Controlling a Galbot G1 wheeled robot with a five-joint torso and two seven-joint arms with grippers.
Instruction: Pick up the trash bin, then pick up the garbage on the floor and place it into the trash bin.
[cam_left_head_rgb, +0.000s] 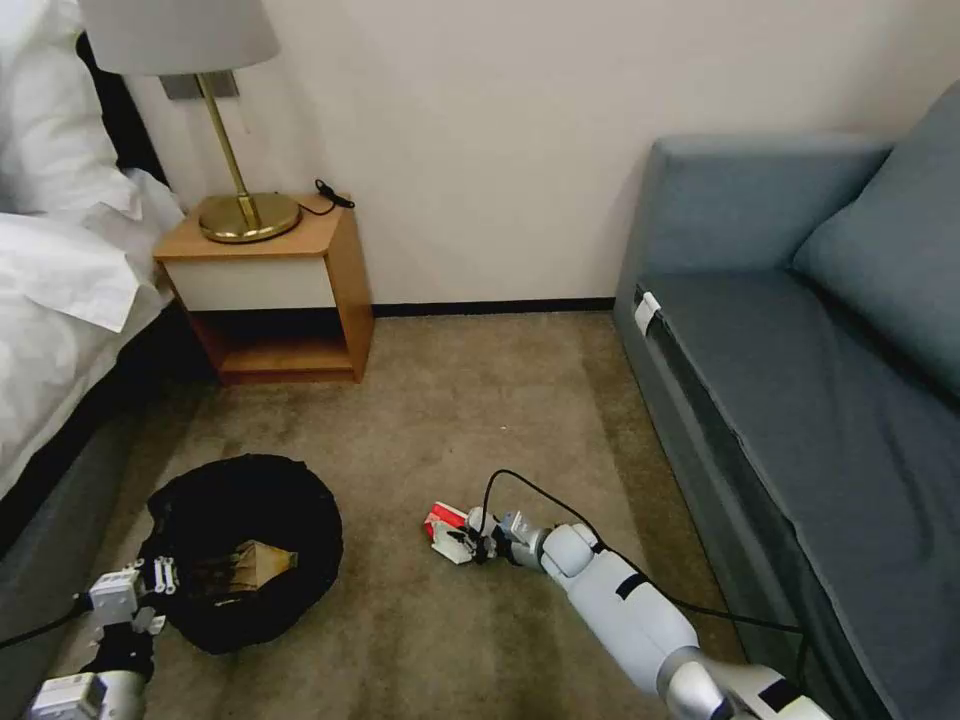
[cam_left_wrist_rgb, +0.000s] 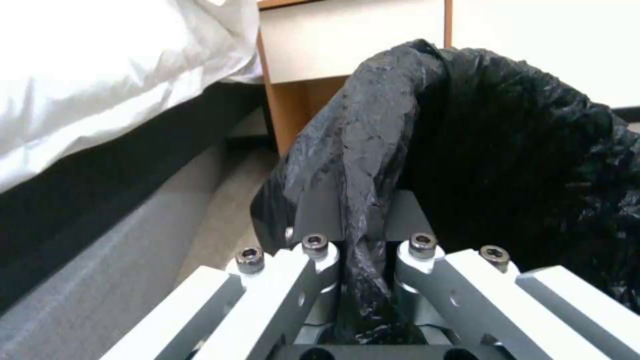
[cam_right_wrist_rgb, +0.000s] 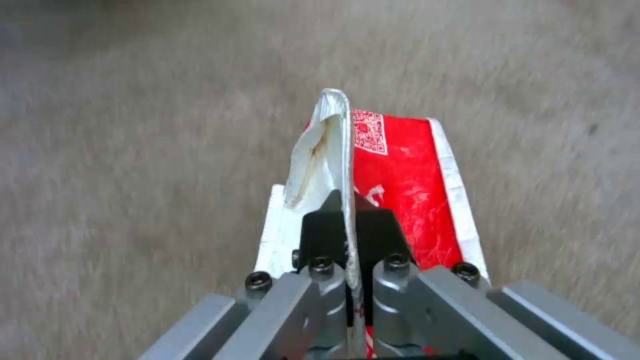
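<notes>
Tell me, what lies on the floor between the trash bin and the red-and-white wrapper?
Bare carpet, as the head view shows. The trash bin sits left; the red-and-white wrapper, pinched by the right gripper, lies right.

Crinkly glossy black plastic bin liner (cam_left_wrist_rgb: 467, 130); rough matt carpet (cam_left_head_rgb: 450, 400).

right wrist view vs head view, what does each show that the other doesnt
Right wrist view alone: the right gripper fingers pinched shut on an edge of the red-and-white wrapper, and a QR code printed on it. Head view alone: the trash bin with brown paper inside, the left gripper at its rim, the nightstand, lamp, bed and sofa. Both: the right gripper, the wrapper and the carpet.
</notes>
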